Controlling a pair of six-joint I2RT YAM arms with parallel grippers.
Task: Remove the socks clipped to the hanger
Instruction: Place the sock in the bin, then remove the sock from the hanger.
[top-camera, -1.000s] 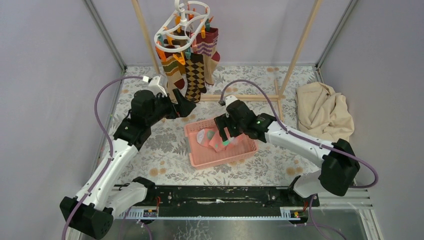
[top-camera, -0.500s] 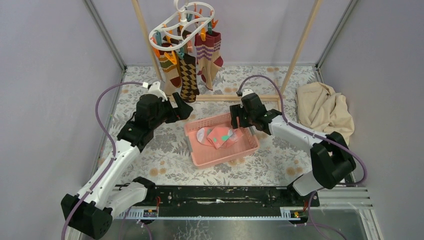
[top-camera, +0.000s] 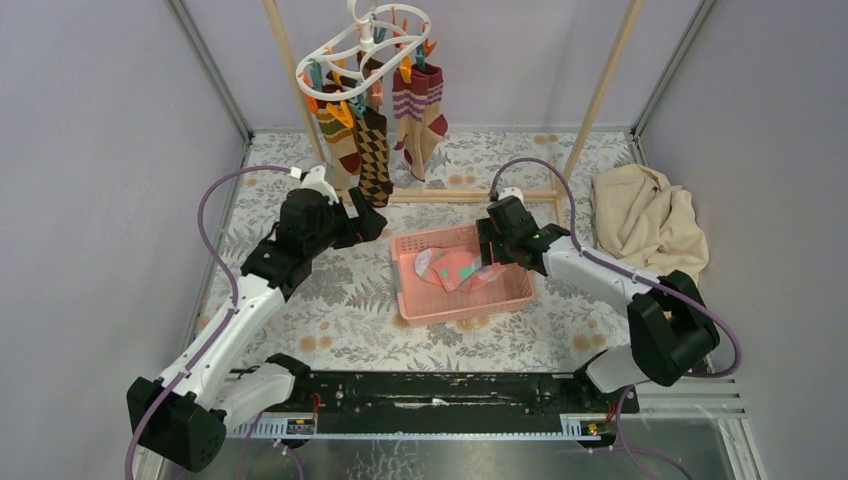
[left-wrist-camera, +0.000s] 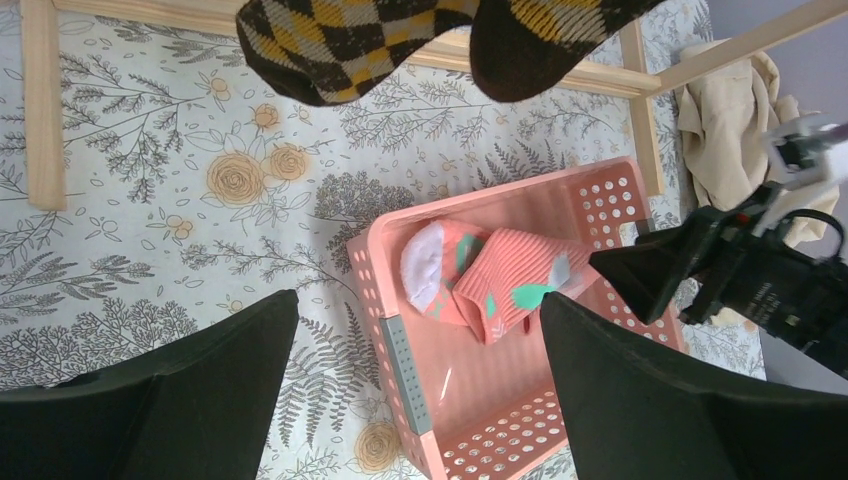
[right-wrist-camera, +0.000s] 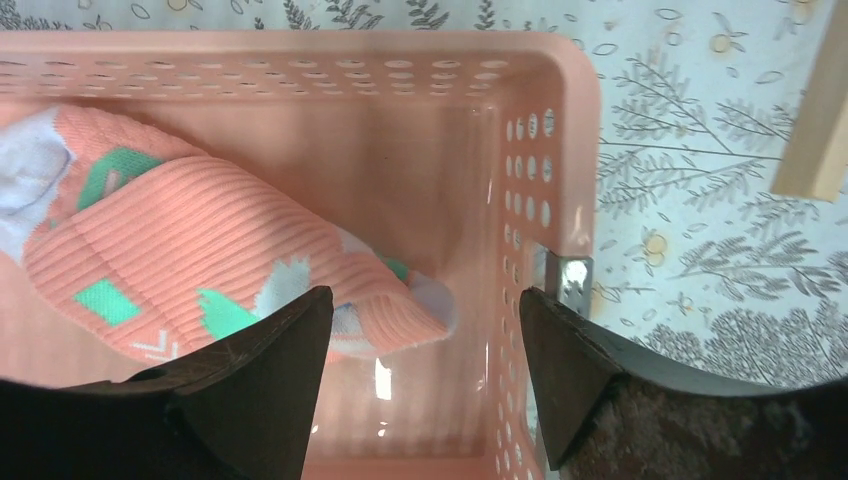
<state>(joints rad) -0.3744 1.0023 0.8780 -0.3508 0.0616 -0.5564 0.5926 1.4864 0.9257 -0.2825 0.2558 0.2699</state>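
Top external view: hanger (top-camera: 368, 40) hangs by its hook at far centre-left, tilted, w/ socks (top-camera: 378, 140) clipped under it. That's a mustard-brown striped one (top-camera: 338, 135) on the left, argyle pair (top-camera: 375, 155) in the middle, maroon-striped pair (top-camera: 420, 105) on the right. All dangle over the far part of the tabletop (top-camera: 330, 300), between the posts of the wooden rack (top-camera: 600, 90).

L arm (top-camera: 245, 290) stretches toward the far side, wrist just near of the argyle toes. L jaws released, spread wide, nothing between them. Left wrist view looks down past both fingers (left-wrist-camera: 200, 390) at the floral tabletop and the basket. Argyle toes hang at the top of that frame, apart from the jaws.

Pink basket (top-camera: 470, 310) sits mid-tabletop, right of the L arm. Inside lies a pink sock pair (top-camera: 455, 270) w/ teal marks and a white toe, in the far half.

R arm (top-camera: 590, 270) comes in from the right, w/ R jaws over the basket's far-right corner. Right wrist view: R jaws parted and on the inner side of the basket wall. One finger (right-wrist-camera: 250, 390) is inside, just beside the pink sock's cuff, and the other finger is also inside, next to the wall. They're not clenched on the sock. Can't tell if the wall-side finger touches the wall.

Beige cloth (top-camera: 645, 220) is heaped at far right, well apart from the basket.
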